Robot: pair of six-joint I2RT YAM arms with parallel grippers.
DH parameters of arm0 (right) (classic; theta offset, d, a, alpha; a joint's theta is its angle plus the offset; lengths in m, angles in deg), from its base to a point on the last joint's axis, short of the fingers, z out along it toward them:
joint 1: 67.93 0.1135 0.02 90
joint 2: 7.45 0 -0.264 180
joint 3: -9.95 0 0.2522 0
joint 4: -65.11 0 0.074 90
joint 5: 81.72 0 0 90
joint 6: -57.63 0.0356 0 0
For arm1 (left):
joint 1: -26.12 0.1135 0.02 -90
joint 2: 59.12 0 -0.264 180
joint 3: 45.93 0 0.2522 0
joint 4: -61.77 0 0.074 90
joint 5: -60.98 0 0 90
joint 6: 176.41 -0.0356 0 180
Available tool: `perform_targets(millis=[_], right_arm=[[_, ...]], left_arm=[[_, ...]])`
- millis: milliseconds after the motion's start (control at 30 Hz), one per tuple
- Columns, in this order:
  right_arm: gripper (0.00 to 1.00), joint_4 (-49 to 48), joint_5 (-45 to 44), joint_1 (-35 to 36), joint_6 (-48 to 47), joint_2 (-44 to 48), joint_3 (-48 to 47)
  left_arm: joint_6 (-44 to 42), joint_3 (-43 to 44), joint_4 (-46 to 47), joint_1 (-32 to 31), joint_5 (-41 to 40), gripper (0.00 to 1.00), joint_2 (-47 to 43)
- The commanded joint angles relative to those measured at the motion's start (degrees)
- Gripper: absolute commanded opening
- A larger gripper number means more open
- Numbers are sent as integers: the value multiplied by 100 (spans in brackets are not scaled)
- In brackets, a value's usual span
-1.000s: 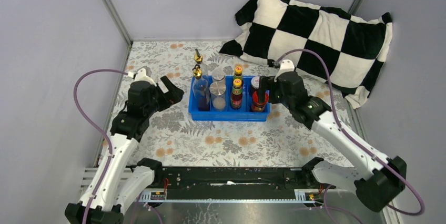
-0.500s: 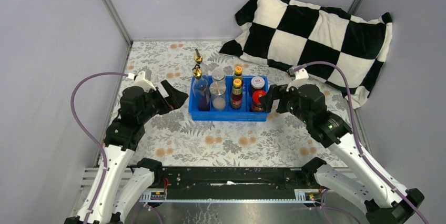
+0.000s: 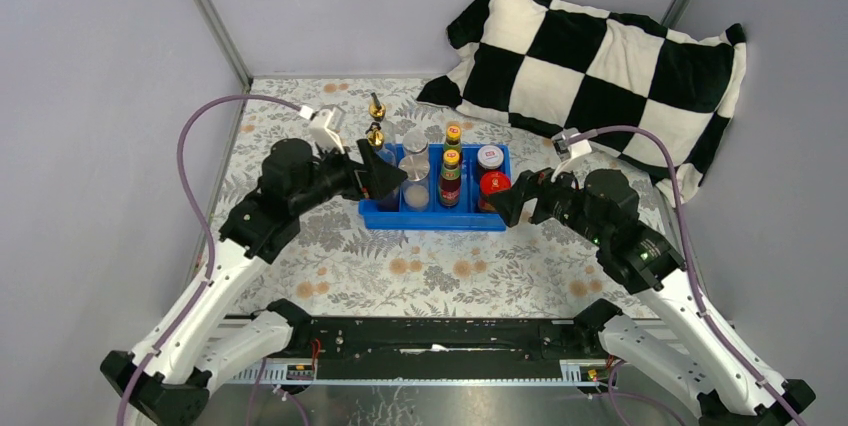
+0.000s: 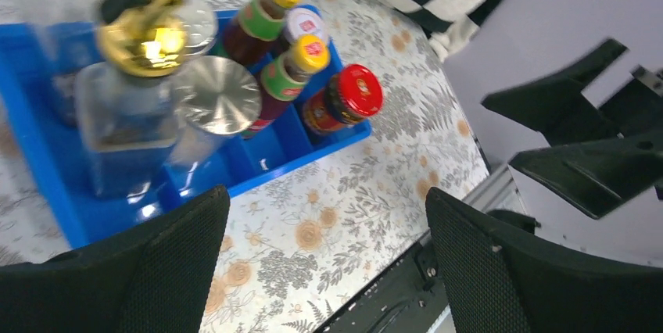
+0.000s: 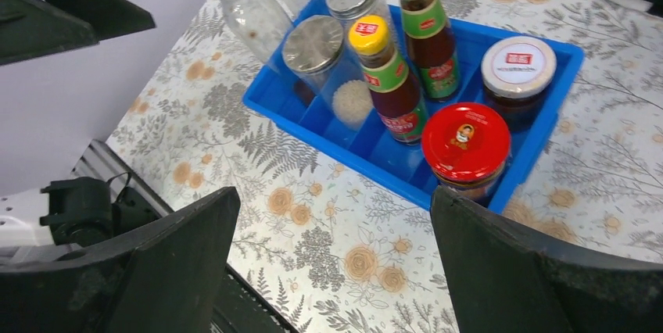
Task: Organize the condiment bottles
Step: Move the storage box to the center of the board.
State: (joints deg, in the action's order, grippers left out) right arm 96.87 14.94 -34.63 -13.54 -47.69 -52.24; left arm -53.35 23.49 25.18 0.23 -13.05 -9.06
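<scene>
The left gripper [image 3: 386, 178] points at the left end of the blue tray [image 3: 435, 218]. A tall bottle with a gold top [image 3: 376, 138] stands just behind its fingertips. The right gripper [image 3: 503, 206] points at the tray's right end, and the red-lidded jar [image 3: 494, 183] sits just past its fingertips. Between the two sets of fingers stand two silver-lidded shakers [image 3: 412, 168] and two yellow-capped sauce bottles [image 3: 451, 159]. Both grippers hold nothing. A checkered pillow [image 3: 600, 66] lies far behind the right fingers.

Our left arm [image 3: 215, 281] and right arm [image 3: 690, 298] have white links and black joints, each with a looping purple cable [image 3: 185, 146]. The left gripper [image 4: 324, 208] and right gripper [image 5: 335, 200] are matte black.
</scene>
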Motion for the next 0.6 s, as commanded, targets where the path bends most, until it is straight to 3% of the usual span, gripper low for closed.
perform_targets(millis=[0,133,367,567], right_arm=[[100,-477,696,-29,-63,-61,24],[100,-903,1341,-77,-9,28,202],[100,-2149,2595,-385,291,-53,794],[100,-3702,3908,-1590,1255,-447,1382]], left_arm=[[-348,347,421,-673,-447,99,250],[-501,277,669,-1089,-337,99,283],[-751,-127,1152,-1255,197,99,167],[-843,-399,1700,-1365,469,99,420]])
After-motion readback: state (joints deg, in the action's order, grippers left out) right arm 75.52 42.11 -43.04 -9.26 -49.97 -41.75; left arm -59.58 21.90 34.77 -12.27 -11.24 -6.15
